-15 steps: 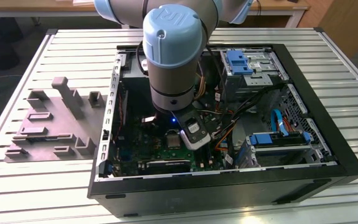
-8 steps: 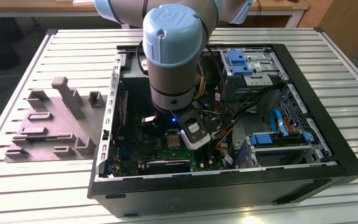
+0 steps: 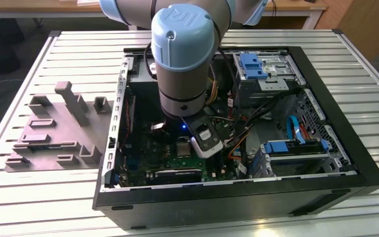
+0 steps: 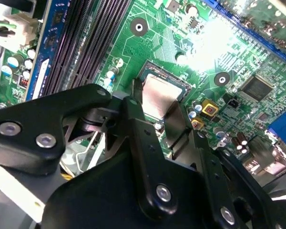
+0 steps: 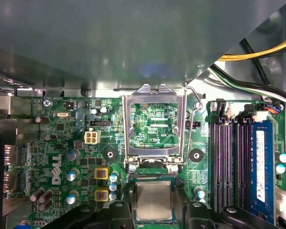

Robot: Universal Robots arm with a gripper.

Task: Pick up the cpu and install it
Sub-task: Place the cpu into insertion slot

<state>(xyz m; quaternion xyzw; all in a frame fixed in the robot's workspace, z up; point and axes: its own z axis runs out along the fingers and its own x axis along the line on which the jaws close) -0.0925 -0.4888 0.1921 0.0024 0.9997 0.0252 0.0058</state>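
The cpu (image 5: 153,201) is a small square chip with a pale silver top. It lies flat in the socket of the green motherboard (image 5: 62,143) inside the open computer case (image 3: 242,192). My gripper (image 4: 156,102) is down over it, with one black finger (image 4: 137,95) against one edge and the other finger (image 4: 175,117) against the opposite edge. In the first wrist view the gripper (image 5: 153,212) flanks the chip the same way. The metal socket frame (image 5: 155,95) is flipped open beside the cpu. In the exterior view the gripper (image 3: 193,147) reaches into the case's middle.
Black memory slots (image 5: 229,162) run beside the socket, and yellow, green and white cables (image 5: 257,71) hang near them. Drive bays with blue latches (image 3: 252,66) fill the case on the exterior view's right. A grey moulded fixture (image 3: 51,133) stands on the slatted table (image 3: 57,197) outside the case.
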